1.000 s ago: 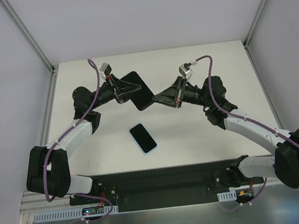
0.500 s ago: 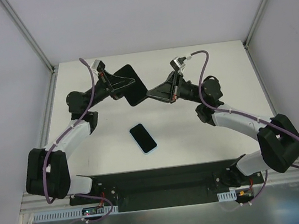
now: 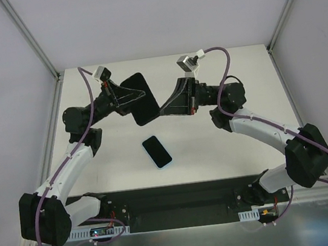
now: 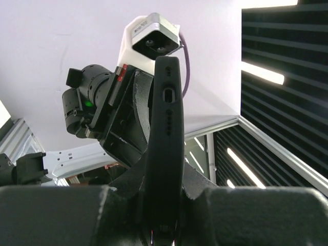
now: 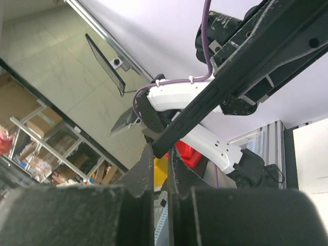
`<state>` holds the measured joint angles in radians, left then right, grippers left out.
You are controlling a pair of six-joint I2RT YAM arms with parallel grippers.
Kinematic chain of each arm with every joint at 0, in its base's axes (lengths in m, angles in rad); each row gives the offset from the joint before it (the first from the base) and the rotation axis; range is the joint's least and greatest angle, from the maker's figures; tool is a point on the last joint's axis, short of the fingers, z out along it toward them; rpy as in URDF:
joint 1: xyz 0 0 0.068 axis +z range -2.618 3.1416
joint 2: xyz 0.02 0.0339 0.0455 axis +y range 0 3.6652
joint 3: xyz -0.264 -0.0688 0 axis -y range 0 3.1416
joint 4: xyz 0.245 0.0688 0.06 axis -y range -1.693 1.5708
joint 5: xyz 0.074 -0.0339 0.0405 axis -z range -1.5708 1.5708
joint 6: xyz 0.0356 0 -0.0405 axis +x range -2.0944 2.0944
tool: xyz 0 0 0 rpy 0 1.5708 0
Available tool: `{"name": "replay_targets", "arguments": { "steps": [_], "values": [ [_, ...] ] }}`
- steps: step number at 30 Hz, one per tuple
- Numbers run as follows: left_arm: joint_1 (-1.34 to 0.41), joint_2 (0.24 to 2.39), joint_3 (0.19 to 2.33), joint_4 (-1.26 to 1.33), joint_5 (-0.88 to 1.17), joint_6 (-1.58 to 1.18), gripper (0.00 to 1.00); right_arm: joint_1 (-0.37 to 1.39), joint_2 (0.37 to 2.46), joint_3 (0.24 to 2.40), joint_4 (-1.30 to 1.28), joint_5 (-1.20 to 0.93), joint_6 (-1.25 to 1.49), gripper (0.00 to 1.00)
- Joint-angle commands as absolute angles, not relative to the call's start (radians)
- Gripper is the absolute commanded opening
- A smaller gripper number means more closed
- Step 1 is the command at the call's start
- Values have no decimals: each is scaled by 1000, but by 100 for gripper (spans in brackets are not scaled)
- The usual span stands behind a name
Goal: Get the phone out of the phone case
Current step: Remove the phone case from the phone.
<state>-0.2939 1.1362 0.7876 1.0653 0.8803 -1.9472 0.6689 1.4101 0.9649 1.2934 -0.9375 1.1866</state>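
Both arms have swung the case (image 3: 144, 110) up and tipped it steeper than a second ago. Left gripper (image 3: 138, 94) and right gripper (image 3: 161, 112) are each pinched shut on an opposite edge of it. Another phone (image 3: 157, 151) lies flat on the surface (image 3: 218, 72) below; the phone to take out is still in the case, I'd judge. It looks rigid, slick and breakable, so it is best gripped across its long sides.
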Motion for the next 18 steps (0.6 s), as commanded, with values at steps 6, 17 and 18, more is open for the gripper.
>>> {"name": "replay_targets", "arguments": {
  "steps": [6, 17, 18],
  "values": [
    [-354, 1106, 847, 1023, 802, -1971, 0, 707, 1497, 1077, 1532, -1062, 1080, 1],
    [-356, 1068, 839, 1008, 802, -1968, 0, 644, 1529, 997, 1462, -907, 1106, 2],
    [-356, 1066, 839, 1005, 802, -1967, 0, 635, 1519, 964, 1400, -856, 1085, 1]
  ]
}}
